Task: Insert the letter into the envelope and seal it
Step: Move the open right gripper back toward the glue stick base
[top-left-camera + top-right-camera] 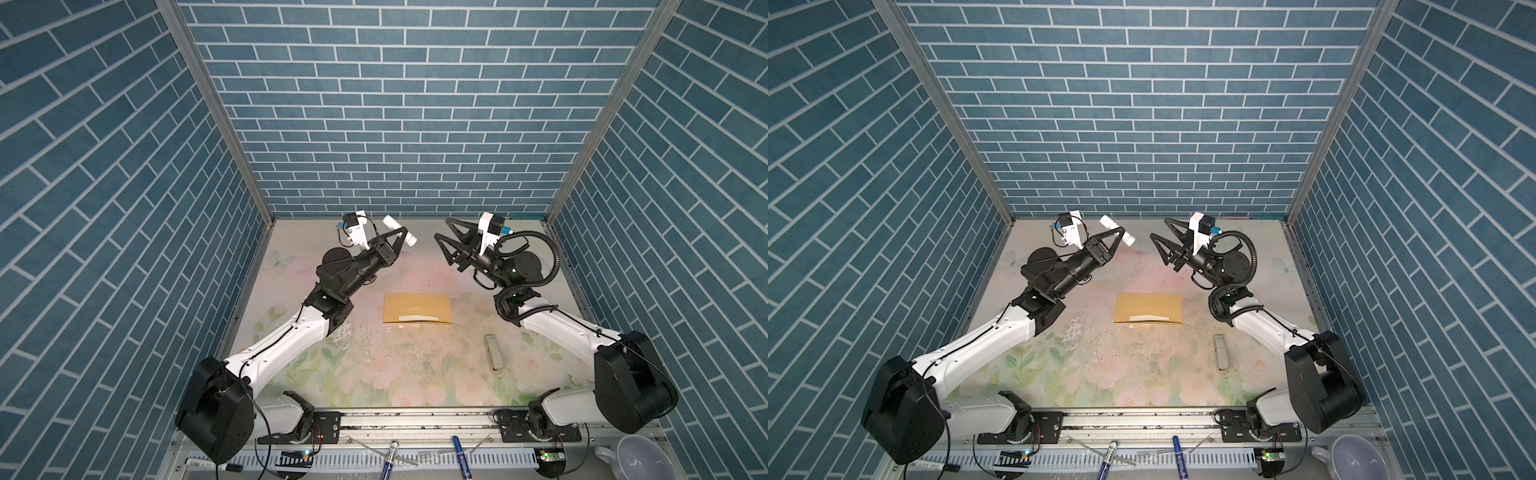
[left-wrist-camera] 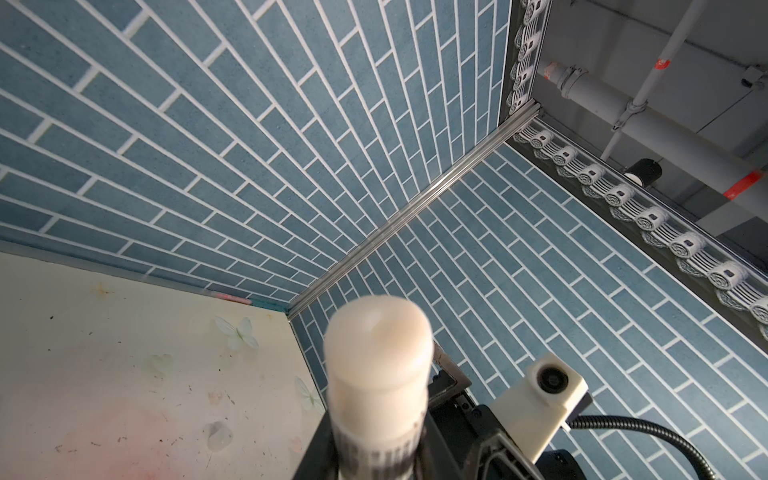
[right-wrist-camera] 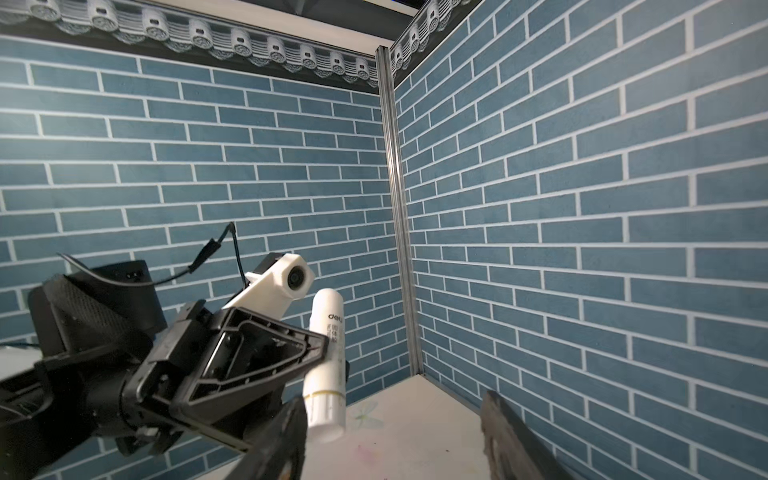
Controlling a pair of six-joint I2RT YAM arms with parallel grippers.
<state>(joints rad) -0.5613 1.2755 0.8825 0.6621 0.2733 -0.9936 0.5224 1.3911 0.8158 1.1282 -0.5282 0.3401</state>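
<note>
The mustard-yellow envelope (image 1: 417, 305) (image 1: 1149, 305) lies flat in the middle of the floral table, with a pale strip along its near edge. The letter is out of view. At the back, above the table, my left gripper (image 1: 402, 231) (image 1: 1120, 229) (image 2: 374, 453) is shut on a white glue stick (image 1: 399, 230) (image 1: 1116, 228) (image 2: 376, 365) (image 3: 326, 365), which it holds crosswise. My right gripper (image 1: 442, 227) (image 1: 1159, 227) (image 3: 395, 440) faces it from the right. It is open and empty, and one finger is close beside the stick's lower end.
A pale flat bar (image 1: 493, 352) lies on the table to the right of the envelope, and a small white scrap (image 1: 401, 327) lies by the envelope's near edge. Markers (image 1: 390, 455) and a white mug (image 1: 636, 457) sit beyond the front rail. Blue brick walls enclose three sides.
</note>
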